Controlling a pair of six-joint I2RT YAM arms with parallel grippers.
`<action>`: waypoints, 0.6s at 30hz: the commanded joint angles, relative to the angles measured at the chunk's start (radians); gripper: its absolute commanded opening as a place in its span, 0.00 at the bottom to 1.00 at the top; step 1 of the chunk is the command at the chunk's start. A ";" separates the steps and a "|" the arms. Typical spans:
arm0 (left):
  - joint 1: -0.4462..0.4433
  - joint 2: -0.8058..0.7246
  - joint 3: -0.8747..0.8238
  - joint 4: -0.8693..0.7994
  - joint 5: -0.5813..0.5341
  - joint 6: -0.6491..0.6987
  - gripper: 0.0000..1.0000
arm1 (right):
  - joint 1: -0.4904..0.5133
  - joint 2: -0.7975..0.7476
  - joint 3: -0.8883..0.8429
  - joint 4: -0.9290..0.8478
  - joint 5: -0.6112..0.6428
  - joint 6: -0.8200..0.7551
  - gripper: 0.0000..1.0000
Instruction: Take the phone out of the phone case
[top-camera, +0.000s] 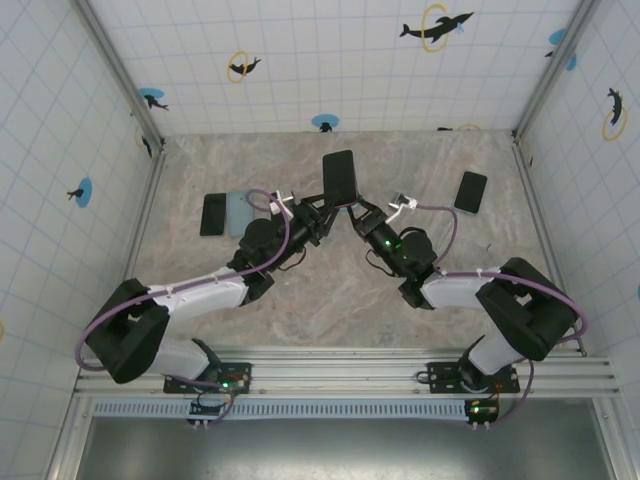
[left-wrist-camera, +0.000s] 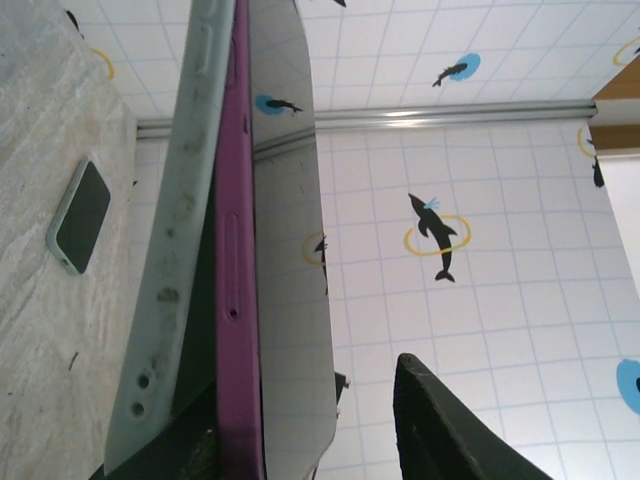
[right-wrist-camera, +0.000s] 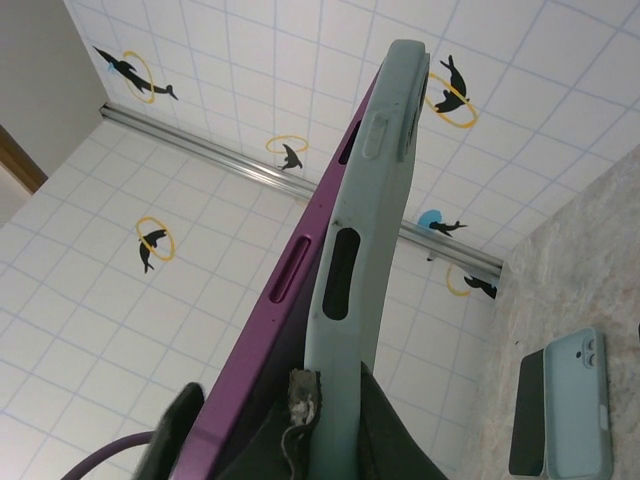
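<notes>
The phone (top-camera: 340, 178) is held up above the middle of the table, between both grippers. Seen from the left wrist, its purple edge (left-wrist-camera: 238, 300) and glossy screen stand upright, and the pale grey-green phone case (left-wrist-camera: 175, 250) is peeled away from its back. My left gripper (left-wrist-camera: 300, 400) straddles the phone's lower end. It is open, and its right finger (left-wrist-camera: 450, 430) stands clear of the screen. My right gripper (right-wrist-camera: 335, 385) is shut on the wall of the case (right-wrist-camera: 370, 250), one finger wedged between the case and the purple phone (right-wrist-camera: 290, 270). From above, the left gripper (top-camera: 318, 213) and right gripper (top-camera: 358, 213) meet under the phone.
A black phone (top-camera: 213, 213) and a pale blue cased phone (top-camera: 238, 212) lie on the table at the left. Another dark phone (top-camera: 471, 191) lies at the right. Tiled walls with dolphin marks enclose the marbled table (top-camera: 330, 300).
</notes>
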 joint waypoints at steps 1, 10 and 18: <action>0.010 0.029 0.036 0.064 -0.027 -0.011 0.33 | 0.016 -0.003 -0.003 0.150 0.009 0.007 0.00; 0.009 0.012 0.050 0.049 -0.014 0.002 0.11 | 0.017 -0.013 -0.011 0.082 0.053 -0.006 0.00; -0.005 0.001 0.064 0.040 -0.002 0.007 0.06 | 0.000 -0.047 0.004 -0.136 0.162 -0.035 0.00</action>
